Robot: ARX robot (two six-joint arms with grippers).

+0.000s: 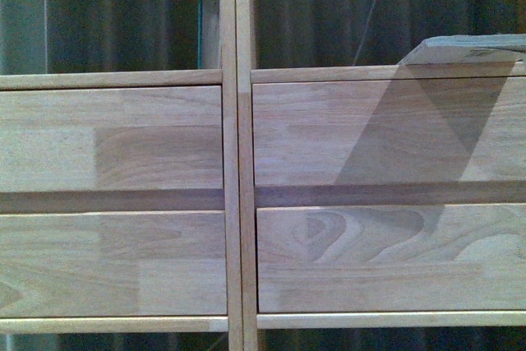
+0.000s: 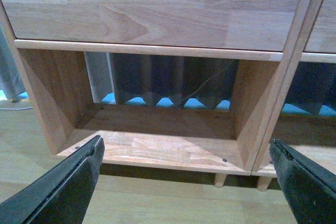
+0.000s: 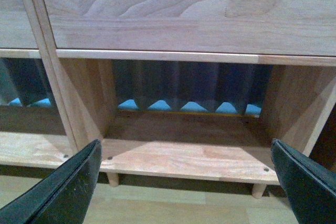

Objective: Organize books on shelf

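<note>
My left gripper [image 2: 185,145] and right gripper [image 3: 185,146] gape wide, empty, facing the shelf's [image 1: 230,162] bottom cubbies. The book [image 1: 472,48] lies crosswise higher up in the right column, so I judge it nearer my right arm.

light-wood shelf [image 1: 115,154] with grain swirls, black gripper [image 2: 186,182], dark pleated curtain [image 3: 189,85]

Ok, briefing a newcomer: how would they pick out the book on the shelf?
Face the light-wood shelf. Above its upper right drawer front, at the far right of the cubby, rests the thin book. It is the only thing there, throwing a shadow down that front.
</note>
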